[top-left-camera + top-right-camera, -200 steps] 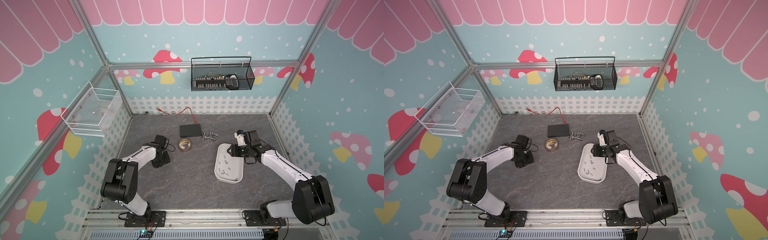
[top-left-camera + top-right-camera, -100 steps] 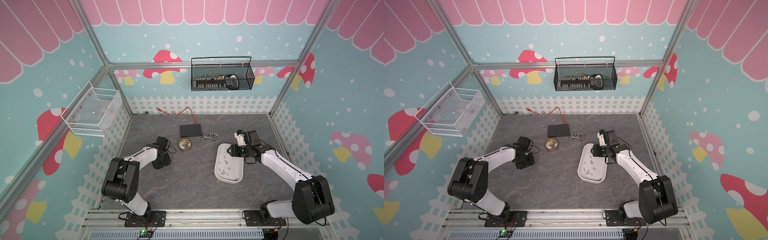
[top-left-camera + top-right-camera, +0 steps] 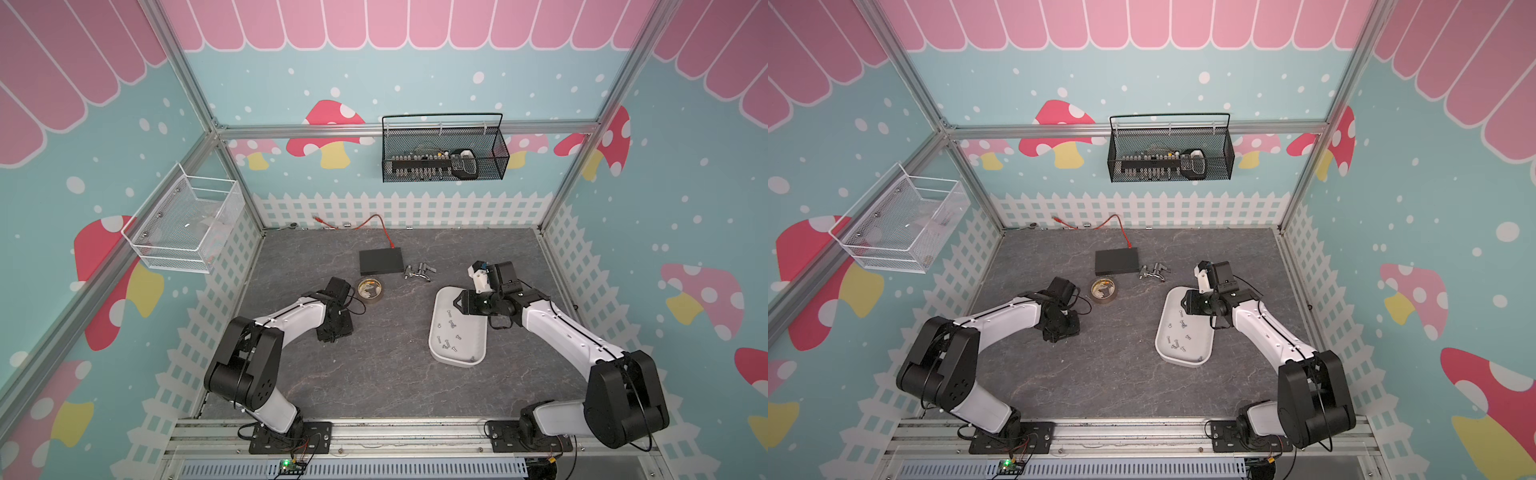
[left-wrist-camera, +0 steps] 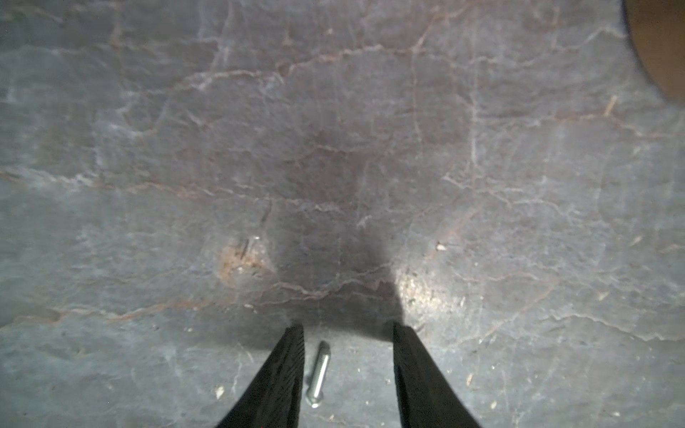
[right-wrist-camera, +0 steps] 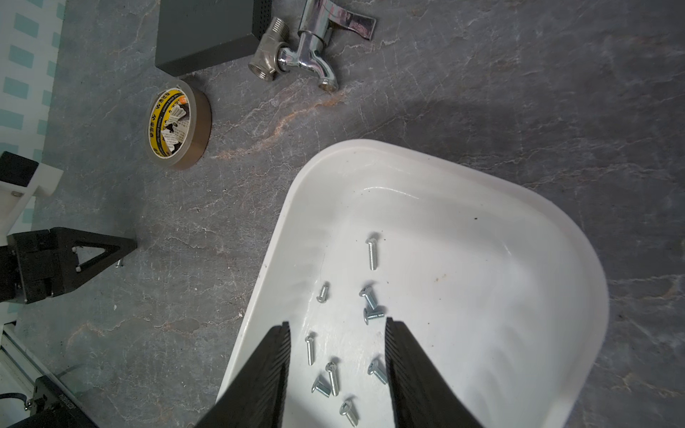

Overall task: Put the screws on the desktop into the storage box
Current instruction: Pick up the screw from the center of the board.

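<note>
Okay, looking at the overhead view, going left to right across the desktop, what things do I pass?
In a top view: left gripper → tape roll → chrome faucet → storage box. The black box overlaps the tape roll sideways, so it is left out.

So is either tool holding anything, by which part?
Nothing is held. The left tool is open around a screw on the desktop; the right tool is open above the box.

about nine small silver screws [image 5: 371,254] lie flat inside the white rounded storage box [image 5: 519,229] on the grey veined desktop [image 5: 519,92], one loose screw [image 4: 320,372] lying well apart from the box.
</note>
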`<act>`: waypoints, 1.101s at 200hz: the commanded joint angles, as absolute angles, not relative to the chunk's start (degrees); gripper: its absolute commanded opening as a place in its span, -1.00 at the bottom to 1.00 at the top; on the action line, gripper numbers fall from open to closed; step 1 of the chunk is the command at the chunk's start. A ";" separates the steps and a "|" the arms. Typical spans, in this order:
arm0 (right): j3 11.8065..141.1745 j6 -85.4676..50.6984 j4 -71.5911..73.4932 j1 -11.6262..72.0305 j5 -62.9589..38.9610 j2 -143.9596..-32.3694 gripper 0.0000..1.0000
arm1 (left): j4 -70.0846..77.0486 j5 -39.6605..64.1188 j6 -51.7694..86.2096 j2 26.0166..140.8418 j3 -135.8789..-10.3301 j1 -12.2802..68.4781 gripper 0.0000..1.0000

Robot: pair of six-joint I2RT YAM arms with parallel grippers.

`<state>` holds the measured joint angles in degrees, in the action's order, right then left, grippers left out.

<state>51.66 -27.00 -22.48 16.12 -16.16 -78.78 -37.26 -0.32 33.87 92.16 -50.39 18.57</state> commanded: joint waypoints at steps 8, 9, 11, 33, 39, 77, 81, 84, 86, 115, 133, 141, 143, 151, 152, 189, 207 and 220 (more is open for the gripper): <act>50.97 -26.63 -22.11 16.12 -16.60 -78.36 -0.04 | -39.35 3.37 34.26 93.45 -48.72 20.14 -0.13; 50.97 -26.63 -22.13 16.10 -16.61 -78.42 -0.04 | -39.45 3.31 34.31 93.52 -48.71 20.22 -0.13; 50.98 -26.63 -22.10 16.15 -16.61 -78.40 -0.04 | -39.57 3.20 34.40 93.63 -48.78 20.39 -0.13; 51.06 -26.63 -22.06 16.13 -16.76 -78.35 -0.04 | -40.29 2.36 35.11 94.52 -48.83 22.57 -0.13; 51.06 -26.63 -21.98 16.10 -16.72 -78.33 -0.04 | -40.50 2.40 35.22 94.74 -48.82 23.03 -0.14; 50.84 -26.63 -22.04 16.17 -17.07 -78.20 -0.04 | -41.02 2.41 35.77 95.24 -48.87 23.64 -0.32; 50.80 -26.63 -21.92 16.17 -17.05 -78.21 -0.04 | -40.97 2.31 35.77 95.45 -48.94 23.58 -0.32; 50.80 -26.63 -21.97 16.13 -17.05 -78.17 -0.04 | -41.00 2.28 35.77 95.66 -49.03 23.41 -0.33; 50.80 -26.63 -21.97 16.09 -17.05 -78.19 -0.04 | -40.95 2.24 35.71 95.85 -49.04 23.28 -0.33; 50.62 -26.63 -21.80 16.13 -17.31 -78.21 -0.04 | -39.66 2.04 34.82 98.68 -49.61 20.04 -0.43; 50.55 -26.55 -21.83 16.17 -17.28 -78.00 -0.04 | -38.34 2.76 34.65 99.74 -49.48 19.25 -0.50; 50.62 -26.54 -21.92 16.20 -17.14 -77.95 -0.04 | -38.06 3.44 34.54 99.93 -49.26 19.34 -0.51; 50.62 -26.59 -21.92 16.18 -17.07 -77.96 -0.04 | -38.04 3.61 34.48 100.00 -49.23 19.38 -0.52; 50.53 -26.59 -21.95 16.17 -17.13 -77.83 -0.04 | -37.77 3.83 34.45 99.89 -48.81 19.51 -0.54; 50.54 -26.57 -21.96 16.17 -17.14 -77.85 -0.04 | -37.78 3.81 34.45 99.87 -48.75 19.51 -0.54; 50.62 -26.63 -21.92 16.18 -17.02 -78.09 -0.04 | -37.92 5.01 34.45 99.02 -48.43 20.48 -0.64; 50.68 -26.72 -21.93 16.18 -17.23 -78.06 -0.04 | -38.03 5.10 34.53 99.21 -48.13 20.72 -0.69; 50.70 -26.72 -21.97 16.15 -17.10 -77.91 -0.04 | -38.04 5.38 34.54 99.40 -48.20 21.12 -0.76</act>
<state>51.13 -27.00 -22.37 16.12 -16.62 -78.78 -38.87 3.40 34.46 94.54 -52.36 20.03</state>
